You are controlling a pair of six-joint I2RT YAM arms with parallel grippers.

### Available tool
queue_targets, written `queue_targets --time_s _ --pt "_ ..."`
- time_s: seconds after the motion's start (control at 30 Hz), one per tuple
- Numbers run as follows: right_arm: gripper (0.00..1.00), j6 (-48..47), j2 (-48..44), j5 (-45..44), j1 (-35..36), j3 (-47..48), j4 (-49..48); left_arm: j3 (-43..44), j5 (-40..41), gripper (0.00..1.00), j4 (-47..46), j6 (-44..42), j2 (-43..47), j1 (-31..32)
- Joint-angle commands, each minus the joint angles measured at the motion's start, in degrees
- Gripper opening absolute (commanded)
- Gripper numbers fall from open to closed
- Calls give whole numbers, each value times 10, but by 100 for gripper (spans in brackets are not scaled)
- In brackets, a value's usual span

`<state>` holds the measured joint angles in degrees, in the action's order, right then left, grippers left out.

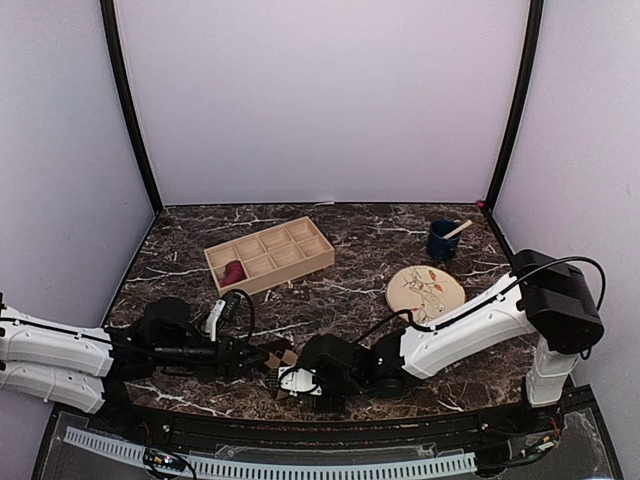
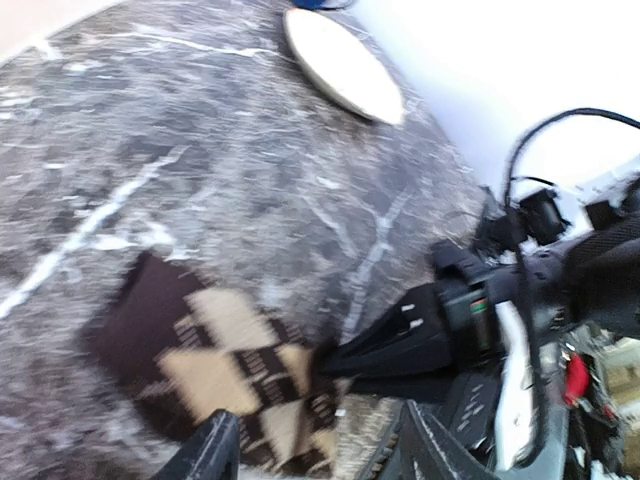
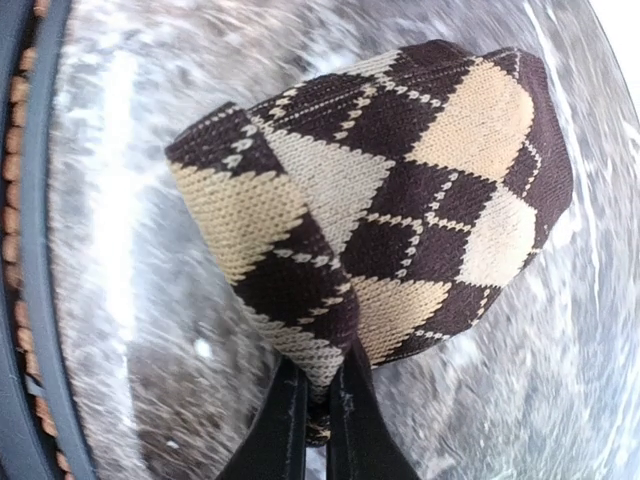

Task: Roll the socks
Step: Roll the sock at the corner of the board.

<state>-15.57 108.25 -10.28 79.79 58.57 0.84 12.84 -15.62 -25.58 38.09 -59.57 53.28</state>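
Note:
The dark brown sock with tan argyle diamonds lies partly folded on the marble table near the front edge, between the two arms. My right gripper is shut on a bunched edge of this sock, its black fingers pinching the fabric. In the left wrist view the same black fingers hold the sock. My left gripper stands open a little above the sock, gripping nothing. The maroon-red sock sits in a compartment of the wooden tray.
A wooden tray with several compartments stands at the middle back. A round pale plate lies to the right, with a dark blue cup holding a stick behind it. White walls enclose the table.

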Motion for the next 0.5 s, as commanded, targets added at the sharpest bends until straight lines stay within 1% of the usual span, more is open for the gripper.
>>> queue_targets --time_s 0.0,0.17,0.33,0.47 --pt "0 48 -14 -52 -12 -13 54 14 72 55 108 -22 -8 -3" --pt "0 105 -23 -107 -23 -16 100 24 76 53 94 -12 -56 -3" --pt "0 186 -37 -149 -35 -20 168 52 65 52 88 -31 -99 -3" --pt "0 253 -35 -138 -36 4 213 62 45 51 63 -50 -131 -3"
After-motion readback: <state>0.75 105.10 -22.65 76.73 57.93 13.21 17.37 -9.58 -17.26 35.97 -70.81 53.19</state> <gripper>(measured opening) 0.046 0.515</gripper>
